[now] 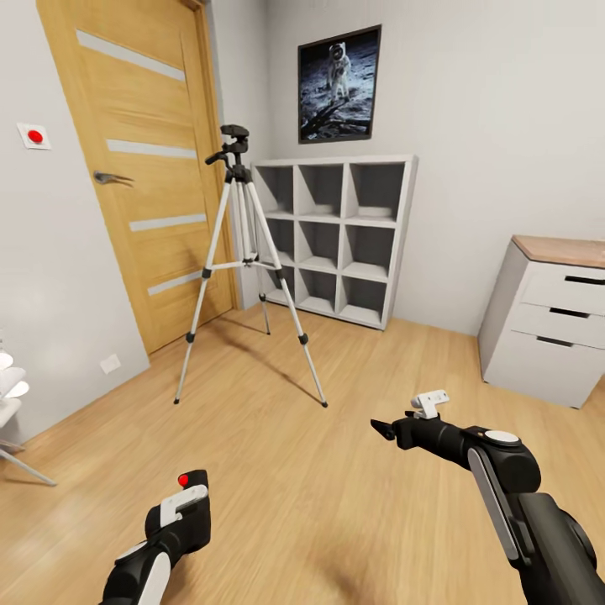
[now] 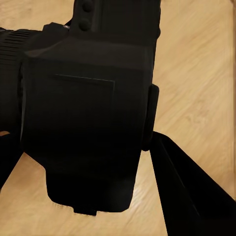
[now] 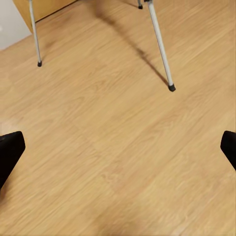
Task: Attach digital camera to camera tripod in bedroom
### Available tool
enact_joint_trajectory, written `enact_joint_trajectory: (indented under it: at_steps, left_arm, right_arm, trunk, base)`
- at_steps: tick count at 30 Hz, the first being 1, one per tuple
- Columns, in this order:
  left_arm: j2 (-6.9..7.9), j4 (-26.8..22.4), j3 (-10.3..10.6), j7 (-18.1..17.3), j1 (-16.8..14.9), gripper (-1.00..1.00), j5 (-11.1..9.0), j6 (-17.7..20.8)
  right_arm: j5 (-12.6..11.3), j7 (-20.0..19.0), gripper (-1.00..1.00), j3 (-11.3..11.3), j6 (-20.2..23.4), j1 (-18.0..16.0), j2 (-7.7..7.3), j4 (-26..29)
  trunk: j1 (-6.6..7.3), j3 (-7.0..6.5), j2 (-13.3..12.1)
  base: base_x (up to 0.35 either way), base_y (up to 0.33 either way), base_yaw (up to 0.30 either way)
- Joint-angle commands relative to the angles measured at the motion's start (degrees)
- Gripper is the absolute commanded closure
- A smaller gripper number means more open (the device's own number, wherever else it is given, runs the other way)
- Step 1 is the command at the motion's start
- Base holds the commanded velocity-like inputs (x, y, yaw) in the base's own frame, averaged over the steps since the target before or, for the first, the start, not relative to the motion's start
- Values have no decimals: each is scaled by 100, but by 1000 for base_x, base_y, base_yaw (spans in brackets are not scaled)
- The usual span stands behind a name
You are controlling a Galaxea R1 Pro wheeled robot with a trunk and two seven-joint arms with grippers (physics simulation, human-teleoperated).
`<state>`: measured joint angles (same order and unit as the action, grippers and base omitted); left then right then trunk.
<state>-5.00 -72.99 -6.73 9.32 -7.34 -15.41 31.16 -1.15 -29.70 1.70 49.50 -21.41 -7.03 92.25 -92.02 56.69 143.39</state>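
Observation:
The camera tripod (image 1: 244, 260) stands on the plank floor in front of the oak door, its silver legs spread and its black head with the pan handle (image 1: 231, 143) bare. Low at the left of the head view, my left gripper (image 1: 185, 506) is shut on the digital camera (image 1: 193, 481), whose red dot faces up. In the left wrist view the black camera body (image 2: 88, 113) sits between the dark fingers (image 2: 184, 187). My right gripper (image 1: 388, 430) hangs open over the floor, well short of the tripod. Two tripod legs (image 3: 160, 49) show beyond its wide-apart fingertips (image 3: 10, 152).
A white cube shelf (image 1: 336, 244) stands against the back wall behind the tripod, under a framed astronaut picture (image 1: 339, 82). A white drawer unit (image 1: 550, 323) is at the right. The oak door (image 1: 143, 151) and a white wall plate with a red dot (image 1: 34, 135) are at the left.

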Motion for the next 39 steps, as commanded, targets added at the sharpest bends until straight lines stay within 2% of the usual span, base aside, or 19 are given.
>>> enact_joint_trajectory:
  at_steps: [1,13,39]
  left_arm:
    - [-3,-4,-5,29,-3,100,-50,23]
    - [-1,111,-9,42,-9,100,-39,5]
    - [-3,295,-7,52,-28,100,-29,-1]
  right_arm:
    - [-8,-18,-100,6,32,-4,0,4]
    - [-8,-25,-100,6,22,3,0,4]
    - [-8,-19,-100,6,4,5,0,4]
  trunk:
    - [4,-17,1]
    - [34,-283,-15]
    - [606,-750,-1058]
  base:
    - [0,0,0]
    - [0,0,0]
    - [0,0,0]
